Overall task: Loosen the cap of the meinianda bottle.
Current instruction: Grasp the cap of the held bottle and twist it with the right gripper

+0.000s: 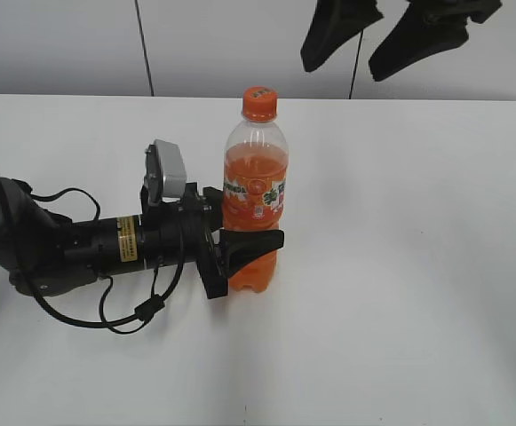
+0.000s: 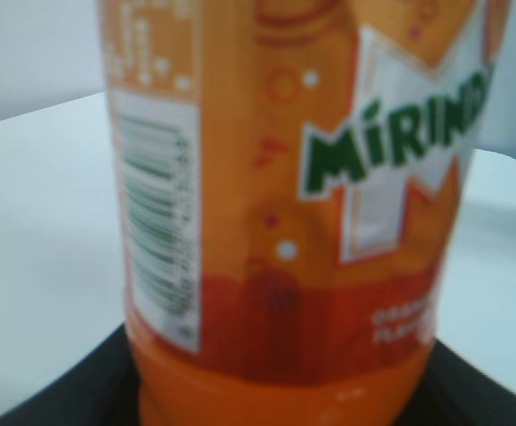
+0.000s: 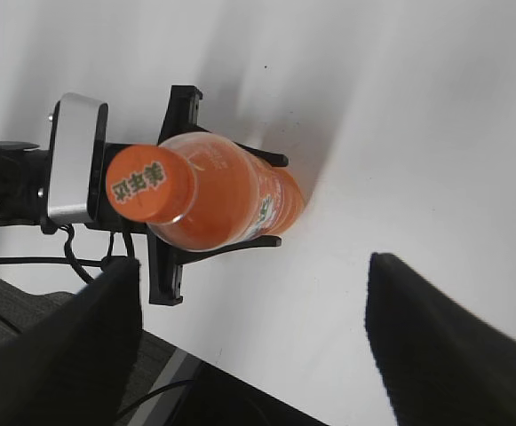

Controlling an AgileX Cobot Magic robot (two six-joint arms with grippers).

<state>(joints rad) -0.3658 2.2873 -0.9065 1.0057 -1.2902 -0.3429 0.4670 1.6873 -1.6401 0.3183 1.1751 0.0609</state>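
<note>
The meinianda bottle (image 1: 254, 177) stands upright on the white table, with orange liquid and an orange, white and green label. Its orange cap (image 1: 260, 102) sits on the neck. My left gripper (image 1: 242, 248) lies low and level and is shut on the bottle's lower body, just under the label. The left wrist view shows the label close up (image 2: 284, 222), with the jaws (image 2: 275, 404) dark at both bottom corners. My right gripper (image 1: 377, 40) hangs open and empty above and to the right of the cap. Its view looks down on the cap (image 3: 149, 185), the bottle (image 3: 249, 200) and its own spread fingers (image 3: 253, 266).
The white table (image 1: 417, 266) stretches around the bottle. The left arm with its cables (image 1: 71, 244) lies across the table's left side. The table's near edge and dark floor (image 3: 204, 390) show in the right wrist view.
</note>
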